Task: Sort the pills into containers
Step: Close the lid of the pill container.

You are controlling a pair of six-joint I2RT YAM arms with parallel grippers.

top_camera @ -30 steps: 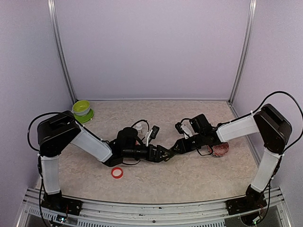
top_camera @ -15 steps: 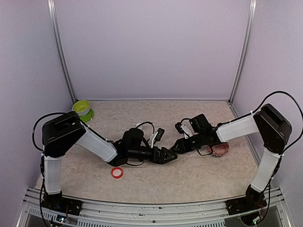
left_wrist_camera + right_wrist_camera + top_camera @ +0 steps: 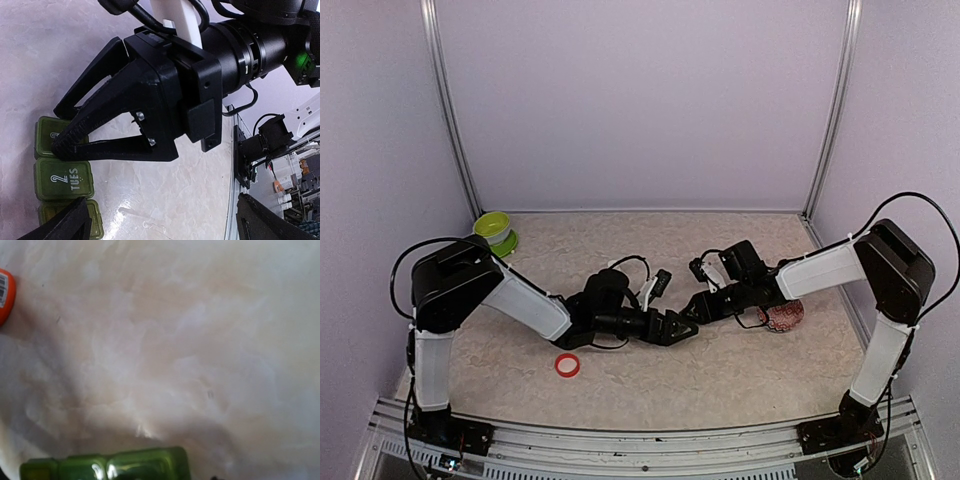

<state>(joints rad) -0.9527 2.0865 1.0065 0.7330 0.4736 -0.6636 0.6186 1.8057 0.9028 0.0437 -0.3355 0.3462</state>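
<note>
The containers [image 3: 63, 179] are a row of dark green square boxes with closed lids, the middle one marked "2 TUES"; they lie low and left in the left wrist view. In the right wrist view the containers [image 3: 107, 465] sit at the bottom edge. My right gripper [image 3: 54, 132] reaches in from the right, its two black fingertips set either side of the end box. My left gripper [image 3: 162, 200] hovers just right of the row, jaws wide open and empty. From above, the left gripper [image 3: 678, 329] and right gripper [image 3: 692, 312] meet mid-table and cover the boxes. Pills are out of view.
A red ring [image 3: 567, 365] lies near the front left. A lime-green bowl [image 3: 493, 229] stands at the back left corner. A red-patterned object [image 3: 784, 317] rests under the right forearm. An orange item with a barcode [image 3: 5, 295] shows at the right wrist view's left edge.
My left arm has slid to the right, bringing its open gripper close to the right gripper's tips. The right arm has stayed put.
</note>
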